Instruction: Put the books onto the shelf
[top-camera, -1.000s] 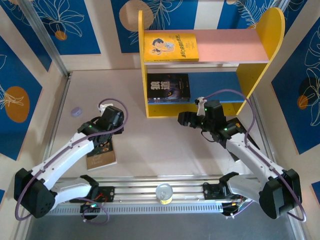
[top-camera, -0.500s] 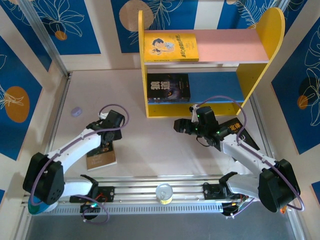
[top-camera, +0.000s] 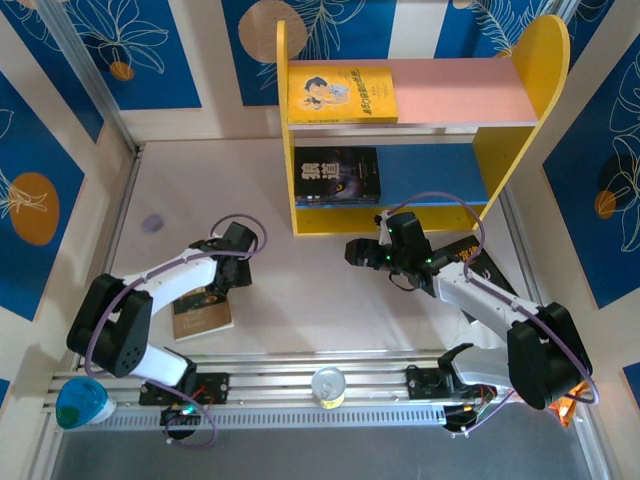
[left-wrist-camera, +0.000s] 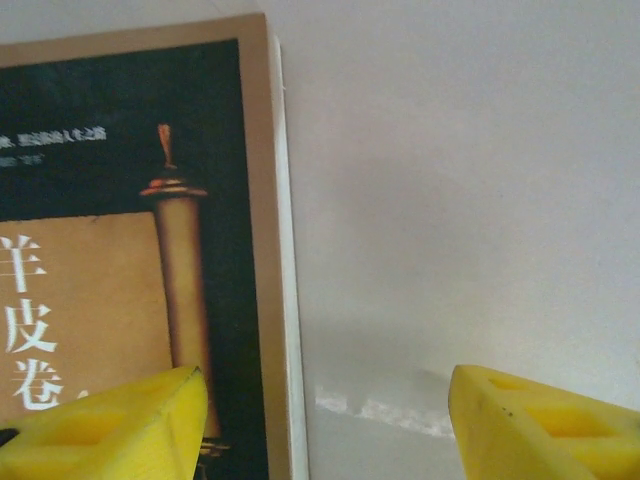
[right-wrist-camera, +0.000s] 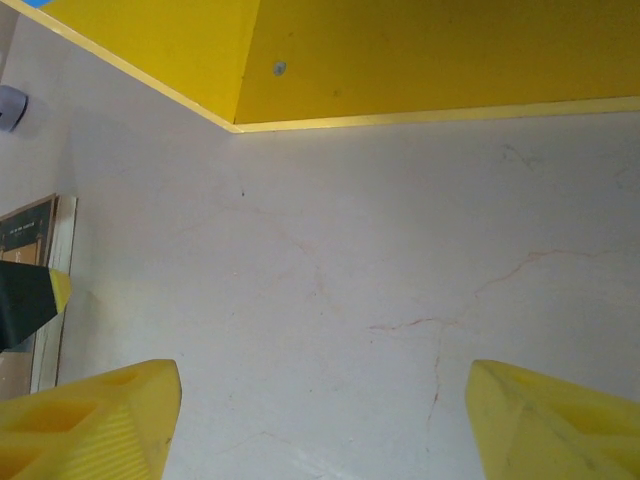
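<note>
Hovering over the tan scroll book (top-camera: 205, 312), my left fingers (top-camera: 224, 274) are spread and straddle its long right-hand edge. One pad (left-wrist-camera: 110, 425) sits above the cover and the other pad (left-wrist-camera: 545, 420) above the bare desk (top-camera: 300, 300), with nothing pinched (whether a pad touches the cover I cannot tell). The book lies flat, cover up. Its long axis runs from the near edge toward the back wall, slightly skewed, and my left arm covers its far end. In my left wrist view that edge runs up the picture and the title reads upright.

My right fingers (top-camera: 351, 252) are spread too, empty, pointing left over bare desk in front of the shelf (top-camera: 510, 160). A skewed black book (top-camera: 478, 258) lies flat and diagonal, partly under my right arm. The yellow book (top-camera: 342, 95) lies at the left end of the pink upper board. A shelved black book (top-camera: 338, 176) sits at the left of the lower tier.

Since a second ago my left arm has folded in, its elbow lifted off the near-left corner, baring a teal thing (top-camera: 80, 400) there. My right fingers have drifted left and toward me, away from the shelf. The books have stayed put.

A small lilac disc (top-camera: 152, 222) lies on the desk to the left, well apart from the scroll book.
</note>
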